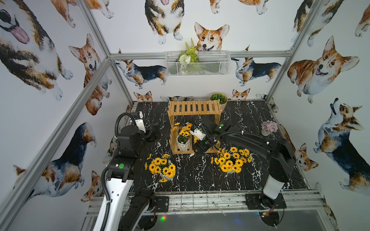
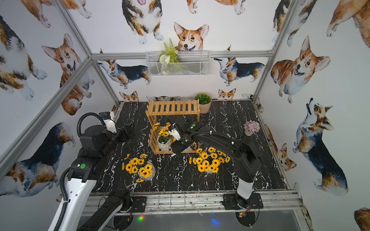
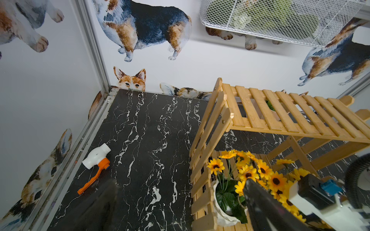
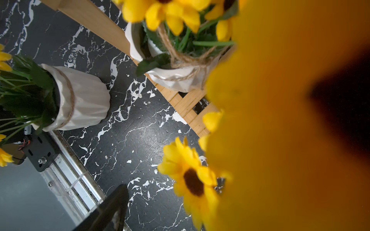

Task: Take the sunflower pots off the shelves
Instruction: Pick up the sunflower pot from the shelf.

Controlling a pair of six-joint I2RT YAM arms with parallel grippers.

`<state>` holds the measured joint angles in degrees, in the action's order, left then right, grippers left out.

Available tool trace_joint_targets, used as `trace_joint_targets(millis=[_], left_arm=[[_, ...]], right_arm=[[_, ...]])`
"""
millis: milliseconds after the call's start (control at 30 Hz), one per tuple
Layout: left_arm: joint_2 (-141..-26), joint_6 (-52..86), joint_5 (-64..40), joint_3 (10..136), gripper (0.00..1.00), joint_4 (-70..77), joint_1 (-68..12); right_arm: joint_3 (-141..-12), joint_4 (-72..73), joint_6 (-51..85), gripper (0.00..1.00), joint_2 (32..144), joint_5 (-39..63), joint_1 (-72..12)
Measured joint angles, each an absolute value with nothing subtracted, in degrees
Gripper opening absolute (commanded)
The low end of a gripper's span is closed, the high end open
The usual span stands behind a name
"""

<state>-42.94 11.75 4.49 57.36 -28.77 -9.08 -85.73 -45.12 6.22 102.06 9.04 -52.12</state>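
Observation:
The shelves point(image 1: 194, 109) stand at the back middle of the table, and their top tier is bare. One sunflower pot point(image 1: 183, 145) point(image 3: 222, 212) point(image 4: 176, 78) sits on the left of the lower tier. My right gripper point(image 1: 201, 145) reaches into the right of that tier. Blurred sunflower heads point(image 4: 280, 120) crowd it and hide whatever pot is there. One finger point(image 4: 114, 208) shows, with bare table beside it. Two sunflower pots point(image 1: 164, 170) point(image 1: 232, 162) stand on the table in front. My left gripper point(image 1: 154, 132) point(image 3: 180, 210) hangs open to the left of the shelves, holding nothing.
A beige succulent pot point(image 1: 218, 99) stands behind the shelves' right corner. A pot of pink flowers point(image 1: 268, 128) is near the right wall. A white wire basket point(image 1: 197, 63) hangs on the back wall. A white and orange valve point(image 3: 96, 160) lies by the left wall.

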Motion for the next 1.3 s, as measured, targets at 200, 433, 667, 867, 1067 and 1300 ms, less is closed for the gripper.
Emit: trace_joint_targets(millis=[200,433,667,867,1067,1300], left_arm=[[-42.85,11.75,4.49,57.08,1.00,-28.60,-9.08],[-42.74,11.75,4.49,57.01,1.00,-28.58,-9.04],[-42.68,11.57,4.49,56.97,1.00,-28.58,-9.04],[-42.59,11.55,4.49,56.82,1.00,-28.58,-9.04],[-42.52,11.53,4.49,56.80,1.00,-28.58,-9.04],[-42.37,11.53,4.49,56.69,1.00,-28.53,-9.02]], right_arm=[[-86.32,-45.39,5.54,0.79,103.50,7.68,-52.07],[-86.39,-45.60,4.45,0.75,104.47,6.13,-52.07],[-86.76,-45.63,3.81,0.69,105.62,5.10,-52.10],[-87.39,-45.74,3.07,0.57,106.61,4.25,-52.10],[-87.74,-45.78,2.46,0.51,107.22,2.76,-52.12],[-88.25,-45.84,1.48,0.36,107.96,0.97,-52.12]])
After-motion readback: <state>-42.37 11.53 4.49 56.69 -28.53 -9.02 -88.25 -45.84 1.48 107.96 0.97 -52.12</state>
